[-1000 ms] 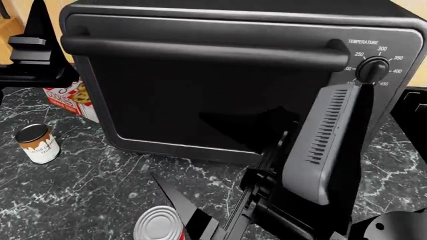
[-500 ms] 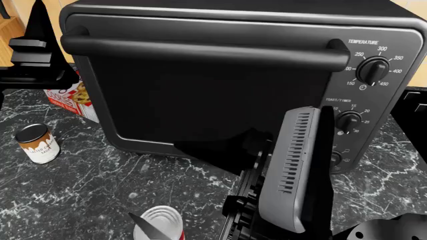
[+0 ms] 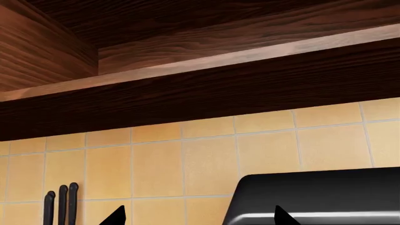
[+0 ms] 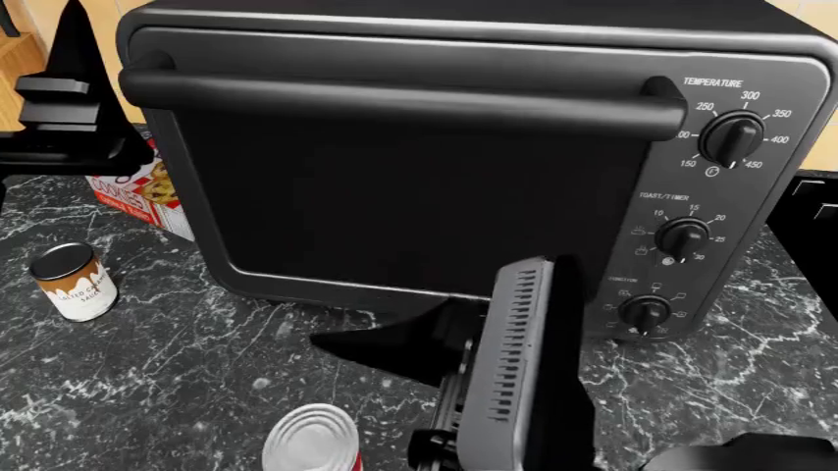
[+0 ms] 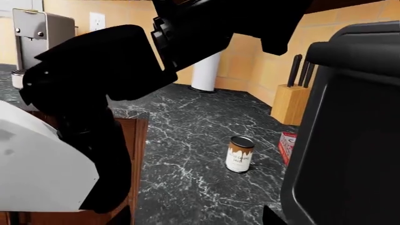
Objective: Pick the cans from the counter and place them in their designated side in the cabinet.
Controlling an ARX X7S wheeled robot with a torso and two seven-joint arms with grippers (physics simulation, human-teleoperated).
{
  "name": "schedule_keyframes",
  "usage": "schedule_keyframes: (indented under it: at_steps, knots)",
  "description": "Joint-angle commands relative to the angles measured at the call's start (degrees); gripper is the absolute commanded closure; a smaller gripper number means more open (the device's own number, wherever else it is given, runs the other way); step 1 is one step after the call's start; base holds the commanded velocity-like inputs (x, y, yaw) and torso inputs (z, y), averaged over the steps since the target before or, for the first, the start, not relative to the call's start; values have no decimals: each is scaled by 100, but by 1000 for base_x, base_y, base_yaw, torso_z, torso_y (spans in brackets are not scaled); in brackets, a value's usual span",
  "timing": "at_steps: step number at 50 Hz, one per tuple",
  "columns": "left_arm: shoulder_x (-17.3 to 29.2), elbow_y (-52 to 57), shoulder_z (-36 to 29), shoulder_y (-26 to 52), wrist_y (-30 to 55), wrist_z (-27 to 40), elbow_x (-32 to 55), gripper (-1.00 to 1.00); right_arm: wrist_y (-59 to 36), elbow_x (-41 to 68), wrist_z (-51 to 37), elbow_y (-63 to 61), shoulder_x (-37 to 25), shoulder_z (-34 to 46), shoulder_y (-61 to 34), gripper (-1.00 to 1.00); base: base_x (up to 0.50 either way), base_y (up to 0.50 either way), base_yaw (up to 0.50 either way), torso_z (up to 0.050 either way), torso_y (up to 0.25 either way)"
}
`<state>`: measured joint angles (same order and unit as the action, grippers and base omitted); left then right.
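The tall red can (image 4: 314, 439) stands upright on the counter (image 4: 171, 363) at about 6 o'clock in the head view, its silver lid facing up and its lower body cut off by the frame edge. The short white can (image 4: 75, 282) with a brown drip band stands upright well apart from it, at about 9 o'clock, also on the marble; the right wrist view shows the same can (image 5: 239, 154) alone on the slab. Its label has small lettering too fine to read.

The right arm (image 4: 517, 383) rises at about 5 o'clock in the head view, its grey ribbed housing just beside the red can and in front of the toaster oven (image 4: 433, 157). Whether the right gripper is apart or together cannot be told. The left arm (image 4: 59, 108) shows as a black shape at 10 o'clock; only two dark fingertips (image 3: 115, 216) enter the left wrist view, set apart from each other with nothing between them.

The oven's top dial reads TEMPERATURE, with 150, 250, 300, 350, 400 and 450 around it; the next reads TOAST/TIMER. A red-and-white box (image 4: 137, 191) beside the oven carries COOKIES.

Both wrist views show the wooden cabinet (image 3: 187, 61) above the tan tiles. The right wrist view shows a knife block (image 5: 292, 101), a white roll (image 5: 205, 72) and a wall outlet (image 5: 97, 21).
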<state>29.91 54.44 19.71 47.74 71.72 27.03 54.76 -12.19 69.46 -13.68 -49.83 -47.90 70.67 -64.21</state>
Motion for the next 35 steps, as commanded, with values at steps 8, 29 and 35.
schedule_keyframes:
  at_steps: [8,29,35]
  knots:
    - [100,-32,26,-68,-98,74,106,-100,-28,-250,113,228,141,209,291,-100,0,0,0,0,0]
    - [144,-45,-128,-206,-290,116,61,-100,161,-742,372,741,289,454,822,-100,0,0,0,0,0]
    - [168,-49,-115,-169,-273,168,139,-100,216,-830,450,901,333,507,942,-100,0,0,0,0,0]
